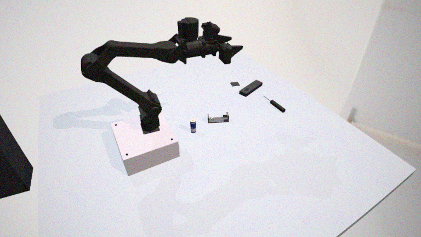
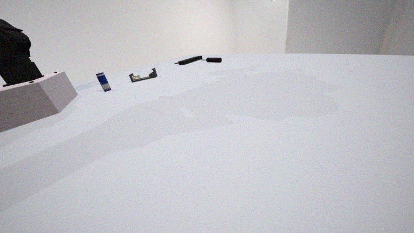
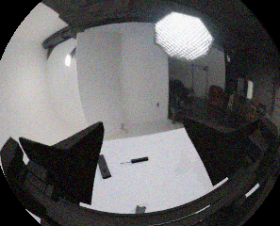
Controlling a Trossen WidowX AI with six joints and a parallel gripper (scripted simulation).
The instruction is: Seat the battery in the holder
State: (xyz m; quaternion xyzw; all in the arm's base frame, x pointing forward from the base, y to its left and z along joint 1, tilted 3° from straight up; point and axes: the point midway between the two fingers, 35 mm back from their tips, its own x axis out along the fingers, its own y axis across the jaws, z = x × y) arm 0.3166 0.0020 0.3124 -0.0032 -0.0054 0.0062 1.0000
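The battery (image 1: 193, 127) (image 2: 103, 82), blue with a pale lower band, stands upright on the table between the arm's base and the holder. The small black holder (image 1: 218, 120) (image 2: 144, 79) sits upright on the table to its right, empty; its spring is at the end nearer the battery and the taller lip end is at the far side. Part of the holder (image 3: 140, 209) shows at the bottom of the wrist view. My gripper (image 1: 237, 42) (image 3: 145, 123) is open and empty, high above the table and pointing outward, well away from battery and holder.
Beyond the holder lie a long black box (image 1: 250, 88) (image 2: 190, 60) (image 3: 104, 167), a screwdriver (image 1: 277, 106) (image 2: 214, 60) (image 3: 140, 160) and a small dark square (image 1: 234, 83). The arm stands on a pale block (image 1: 152, 156) (image 2: 24, 102). A dark object (image 1: 13, 165) is at the left edge.
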